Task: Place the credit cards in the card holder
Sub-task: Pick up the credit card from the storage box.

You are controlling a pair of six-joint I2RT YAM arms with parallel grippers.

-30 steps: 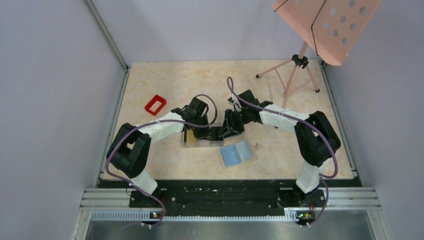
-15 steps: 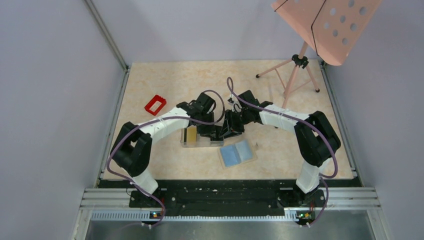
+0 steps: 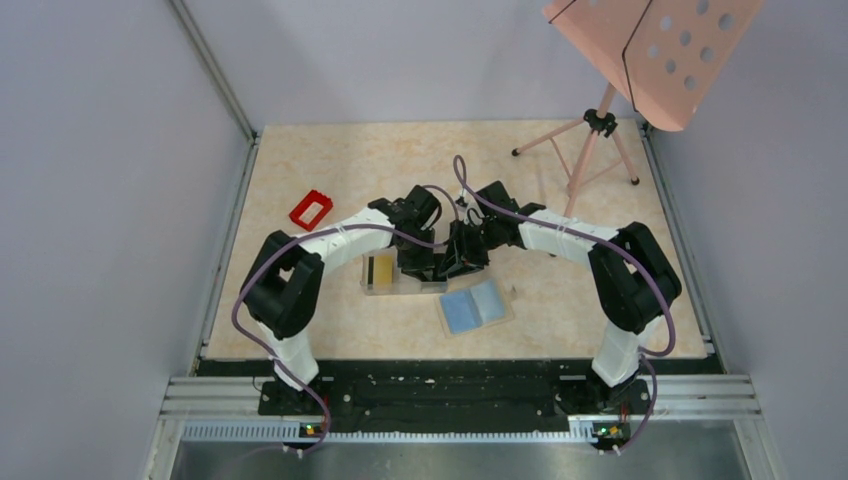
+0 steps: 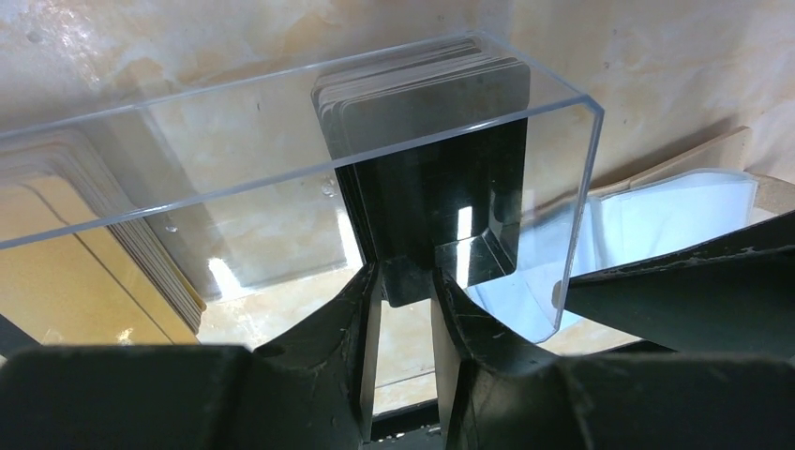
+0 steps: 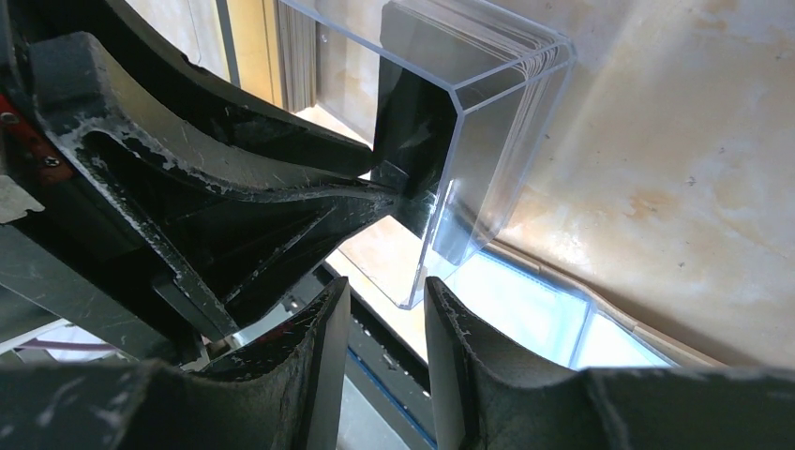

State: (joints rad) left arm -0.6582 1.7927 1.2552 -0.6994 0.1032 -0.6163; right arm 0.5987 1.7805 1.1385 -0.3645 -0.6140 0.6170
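Clear box is placed about mid-bench, long side parallel to the near edge. Yellow credit cards are stacked at its left end and black credit cards at its right end.

Left fingers are set at the right end of the box, slightly open at the edge of the black stack. Whether any card is gripped cannot be told.

Right fingers are held a narrow gap apart, with nothing clamped. The right-end corner of the box is seen between the tips; contact with the wall cannot be told.

Card holder is laid open flat, light blue lining up. It is between the box and the near edge of the bench, just off the box's right end.

Red frame is seen toward the left edge, well apart from the box. Tripod stand is parked at the far right corner.
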